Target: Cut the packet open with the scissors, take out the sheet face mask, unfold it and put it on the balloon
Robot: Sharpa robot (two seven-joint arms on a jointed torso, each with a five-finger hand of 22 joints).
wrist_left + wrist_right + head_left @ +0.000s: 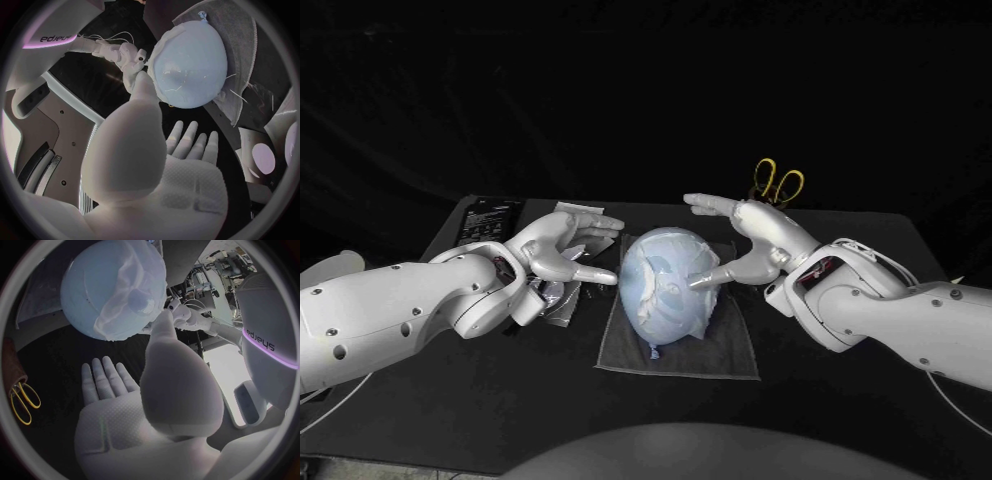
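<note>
Two hands flank the balloon, both open and holding nothing. The left hand (563,250) lies palm-in with its fingers stretched out and apart, thumb pointed at the balloon's (668,292) side; whether the tip touches the skin or stops just short I cannot tell. The left wrist view shows the same: the left hand's (159,170) thumb rises toward the balloon's (187,62) edge, its other fingers flat and spread below. The right hand (759,240) mirrors it from the other side, fingers extended past the balloon's far end, thumb tip against the mask (678,258) on the balloon's flank. From the right wrist, the right hand's (140,407) thumb reaches the balloon's (94,292) rim, where the mask (134,285) lies wrinkled and bunched over the pale blue skin.

The balloon lies on its side on a grey cloth (718,355) in the middle of the table (473,385), knot toward the robot, the mask draped over its upper part. Under the left hand lies a crumpled silver packet (560,305), just beside the cloth's edge. Yellow-handled scissors (779,182) stand at the table's far edge behind the right hand, well apart from the balloon; they also appear in the right wrist view (24,402). A flat black pack (485,218) lies at the far left corner.
</note>
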